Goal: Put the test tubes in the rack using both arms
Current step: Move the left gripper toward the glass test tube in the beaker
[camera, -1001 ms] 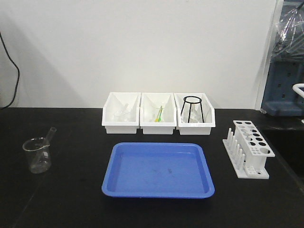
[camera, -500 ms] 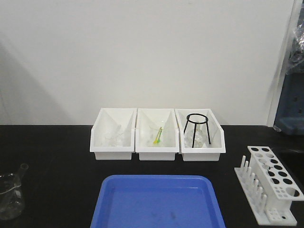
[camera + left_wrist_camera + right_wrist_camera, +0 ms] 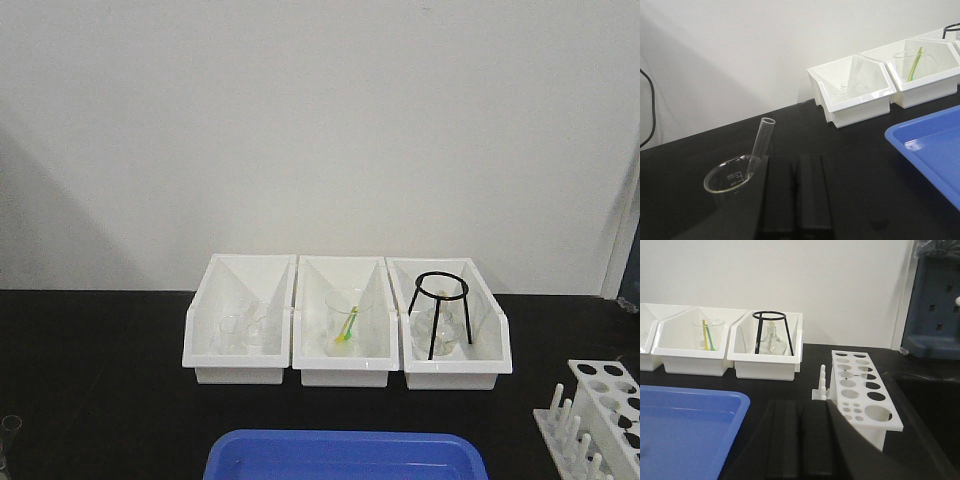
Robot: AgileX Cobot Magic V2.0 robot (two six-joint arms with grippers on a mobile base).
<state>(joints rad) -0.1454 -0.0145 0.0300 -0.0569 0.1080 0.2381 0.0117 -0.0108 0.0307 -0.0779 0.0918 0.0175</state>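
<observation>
A clear test tube (image 3: pixel 762 142) leans in a glass beaker (image 3: pixel 727 177) on the black table, just left of my left gripper (image 3: pixel 796 161), which is shut and empty. The white rack (image 3: pixel 862 390) with round holes and a row of pegs stands right of my right gripper (image 3: pixel 800 407), also shut and empty. All of the rack's holes that show are empty. In the front view only the rack's top corner (image 3: pixel 605 410) shows at the bottom right, and neither gripper appears.
A blue tray (image 3: pixel 340 455) lies between beaker and rack, also in the left wrist view (image 3: pixel 930 145) and the right wrist view (image 3: pixel 680 420). Three white bins (image 3: pixel 240 372) line the back wall, holding glassware, a yellow-green item and a black wire tripod (image 3: pixel 433 330).
The front view has moved closer and tilted up. The bins look larger, and the tray, beaker and rack have slid down to the bottom edge of the frame.
</observation>
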